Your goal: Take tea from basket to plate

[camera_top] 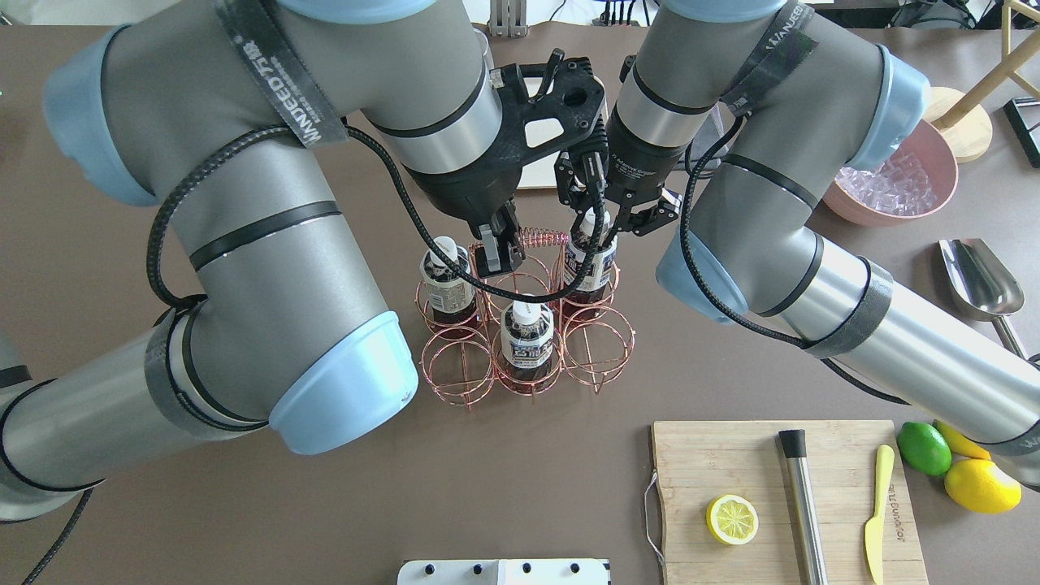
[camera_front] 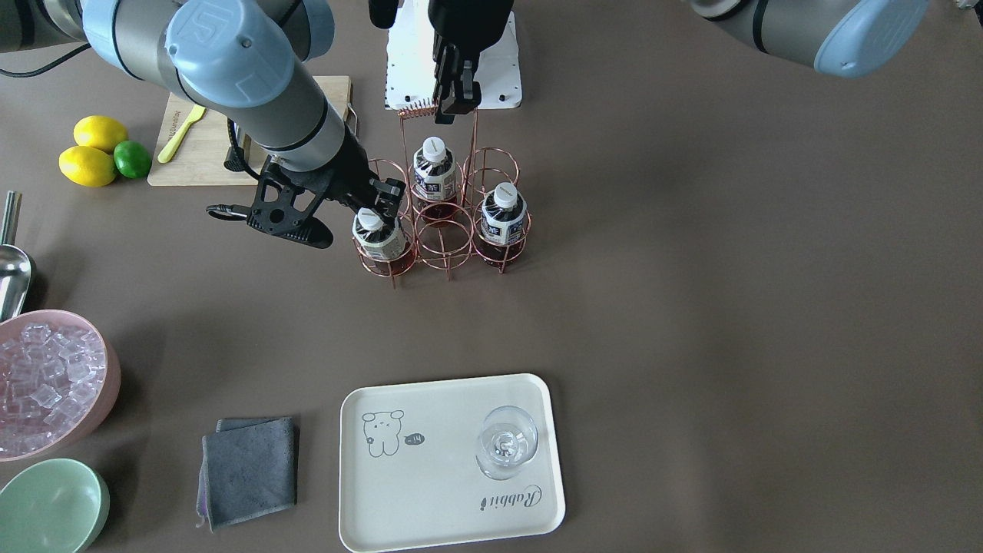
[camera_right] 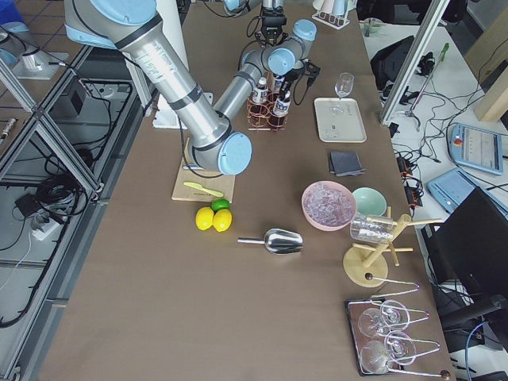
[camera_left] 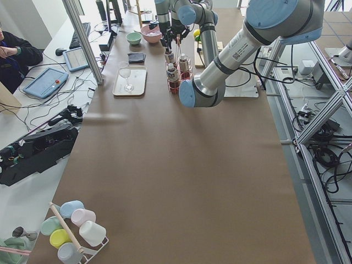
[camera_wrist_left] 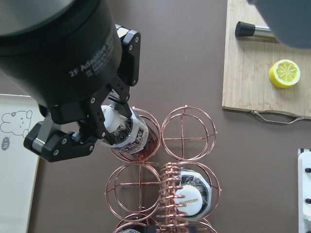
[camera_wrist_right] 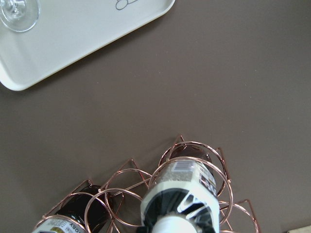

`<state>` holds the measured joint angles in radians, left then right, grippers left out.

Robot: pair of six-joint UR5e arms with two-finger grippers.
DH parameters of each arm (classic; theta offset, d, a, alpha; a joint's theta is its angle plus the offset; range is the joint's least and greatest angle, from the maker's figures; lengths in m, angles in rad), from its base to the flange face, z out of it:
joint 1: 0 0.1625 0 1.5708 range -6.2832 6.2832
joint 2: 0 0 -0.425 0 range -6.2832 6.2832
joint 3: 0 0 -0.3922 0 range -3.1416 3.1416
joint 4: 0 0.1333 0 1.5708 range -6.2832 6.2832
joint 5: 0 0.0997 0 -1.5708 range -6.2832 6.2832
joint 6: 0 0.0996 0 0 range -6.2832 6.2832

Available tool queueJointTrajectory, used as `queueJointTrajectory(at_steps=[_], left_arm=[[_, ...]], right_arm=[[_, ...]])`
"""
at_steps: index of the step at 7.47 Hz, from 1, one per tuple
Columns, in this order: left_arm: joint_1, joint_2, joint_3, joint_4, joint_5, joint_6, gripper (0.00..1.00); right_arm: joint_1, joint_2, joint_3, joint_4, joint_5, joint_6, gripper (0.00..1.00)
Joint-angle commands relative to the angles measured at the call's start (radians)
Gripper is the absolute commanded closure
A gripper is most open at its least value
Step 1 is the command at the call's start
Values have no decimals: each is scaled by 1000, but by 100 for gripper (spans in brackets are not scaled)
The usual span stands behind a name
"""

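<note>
Tea [camera_front: 378, 236] stood in a corner cell of the basket [camera_front: 444, 257] on our brown bench [camera_front: 691, 307], right fingers [camera_front: 390, 190] grasping its cap, left fingers [camera_front: 463, 91] clenched on the handle [camera_front: 418, 113]. The handle's copper wire rose beside it. Overhead, we lost most of the plate [camera_front: 445, 499] behind the arms [camera_top: 268, 268].

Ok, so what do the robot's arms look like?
Both the left arm and the right arm are fat grey tubes with round light-blue caps on the joints. Black straps printed in white wrap them, and black cables run alongside. The left gripper and right gripper are black with two fingers each. The right one's round body says 2F Adaptive Gripper in white.
</note>
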<state>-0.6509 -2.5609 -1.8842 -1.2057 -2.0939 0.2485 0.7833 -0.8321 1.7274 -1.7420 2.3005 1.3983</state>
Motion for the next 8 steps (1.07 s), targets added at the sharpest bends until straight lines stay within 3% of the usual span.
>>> queueJointTrajectory(at_steps=[1,2,3,4,5,7,8], left_arm=[[-6,2,1,0,-2,0,100],[-9,2,1,-2,-3,0,100],[-13,2,1,-2,-6,2,100],[-13,2,1,-2,-6,2,100],[-13,8,1,-2,-8,2,100],[-15,8,1,-2,-8,2,100],[-21,8,1,-2,-9,3,100]], right_arm=[[-1,1,-2,1,0,-2,55],[-4,1,1,1,0,-2,68],[-7,2,3,1,-1,-1,68],[-12,7,3,1,-1,4,35],[-12,10,0,2,-6,7,22],[-12,11,0,2,-13,5,15],[-15,11,1,2,-13,5,23]])
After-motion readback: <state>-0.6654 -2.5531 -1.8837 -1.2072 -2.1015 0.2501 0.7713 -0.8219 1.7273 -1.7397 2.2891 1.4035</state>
